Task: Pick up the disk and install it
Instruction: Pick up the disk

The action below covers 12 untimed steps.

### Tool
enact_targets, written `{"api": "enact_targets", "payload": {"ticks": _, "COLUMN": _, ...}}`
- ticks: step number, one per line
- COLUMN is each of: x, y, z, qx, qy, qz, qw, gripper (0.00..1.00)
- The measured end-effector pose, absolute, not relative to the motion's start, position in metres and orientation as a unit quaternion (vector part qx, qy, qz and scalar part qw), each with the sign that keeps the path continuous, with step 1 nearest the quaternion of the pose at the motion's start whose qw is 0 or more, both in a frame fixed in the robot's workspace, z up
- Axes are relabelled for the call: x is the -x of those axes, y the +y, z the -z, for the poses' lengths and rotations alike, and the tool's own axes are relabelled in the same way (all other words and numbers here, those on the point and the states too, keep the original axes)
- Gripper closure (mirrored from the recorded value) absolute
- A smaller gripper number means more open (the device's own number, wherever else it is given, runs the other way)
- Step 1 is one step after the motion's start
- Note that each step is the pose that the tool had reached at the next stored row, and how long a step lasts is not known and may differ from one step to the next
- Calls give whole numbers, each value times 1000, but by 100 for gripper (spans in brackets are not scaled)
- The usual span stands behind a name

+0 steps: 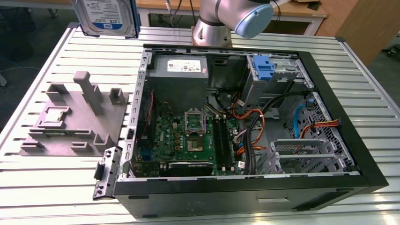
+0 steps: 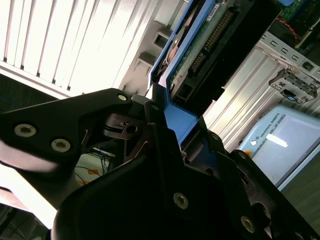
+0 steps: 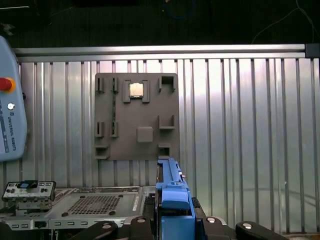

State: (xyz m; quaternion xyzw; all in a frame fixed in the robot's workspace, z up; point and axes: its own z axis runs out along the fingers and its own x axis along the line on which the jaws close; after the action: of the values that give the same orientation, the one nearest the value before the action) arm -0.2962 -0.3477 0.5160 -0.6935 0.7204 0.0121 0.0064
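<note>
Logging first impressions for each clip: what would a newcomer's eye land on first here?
The disk, label facing the camera, hangs in the air at the exterior view's upper left. The open computer case, green motherboard exposed, sits on the slatted table, a grey fixture beside it. In the first wrist view the gripper clamps the disk's blue rail.

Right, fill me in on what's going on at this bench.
The arm's gripper has its fingers closed on the disk, gripping its blue carrier rail. It holds the disk up in the air above the slatted table, outside the open computer case. The disk is not yet in the case.
</note>
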Motion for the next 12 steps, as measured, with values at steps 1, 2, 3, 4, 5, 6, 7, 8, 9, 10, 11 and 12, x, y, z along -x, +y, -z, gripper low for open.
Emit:
{"api": "enact_targets", "payload": {"ticks": 1, "x": 296, "y": -348, "z": -516, "qx": 693, "qy": 720, "qz": -12, "qw": 6, "gripper": 64}}
{"api": "enact_targets", "payload": {"ticks": 2, "x": 295, "y": -348, "z": -516, "qx": 693, "qy": 720, "qz": -12, "qw": 6, "gripper": 64}}
{"api": "enact_targets", "payload": {"ticks": 3, "x": 295, "y": -348, "z": -516, "qx": 693, "qy": 720, "qz": -12, "qw": 6, "gripper": 64}}
{"api": "enact_targets", "payload": {"ticks": 4, "x": 294, "y": -348, "z": -516, "qx": 693, "qy": 720, "qz": -12, "qw": 6, "gripper": 64}}
{"api": "enact_targets", "payload": {"ticks": 5, "x": 294, "y": -348, "z": -516, "qx": 693, "qy": 720, "qz": -12, "qw": 6, "gripper": 64}}
{"api": "enact_targets", "payload": {"ticks": 6, "x": 293, "y": -348, "z": -516, "qx": 693, "qy": 720, "qz": -12, "qw": 6, "gripper": 64}}
{"api": "enact_targets", "payload": {"ticks": 7, "x": 292, "y": -348, "z": -516, "qx": 693, "qy": 720, "qz": -12, "qw": 6, "gripper": 64}}
{"api": "enact_targets", "payload": {"ticks": 8, "x": 292, "y": -348, "z": -516, "qx": 693, "qy": 720, "qz": -12, "qw": 6, "gripper": 64}}
{"api": "enact_targets", "payload": {"ticks": 9, "x": 291, "y": -348, "z": -516, "qx": 693, "qy": 720, "qz": -12, "qw": 6, "gripper": 64}}
{"api": "enact_targets", "payload": {"ticks": 10, "x": 291, "y": -348, "z": -516, "qx": 693, "qy": 720, "qz": -12, "qw": 6, "gripper": 64}}
{"api": "enact_targets", "payload": {"ticks": 11, "x": 291, "y": -348, "z": -516, "qx": 693, "qy": 720, "qz": -12, "qw": 6, "gripper": 64}}
{"api": "enact_targets", "payload": {"ticks": 12, "x": 291, "y": -349, "z": -516, "qx": 693, "qy": 720, "qz": -12, "qw": 6, "gripper": 64}}
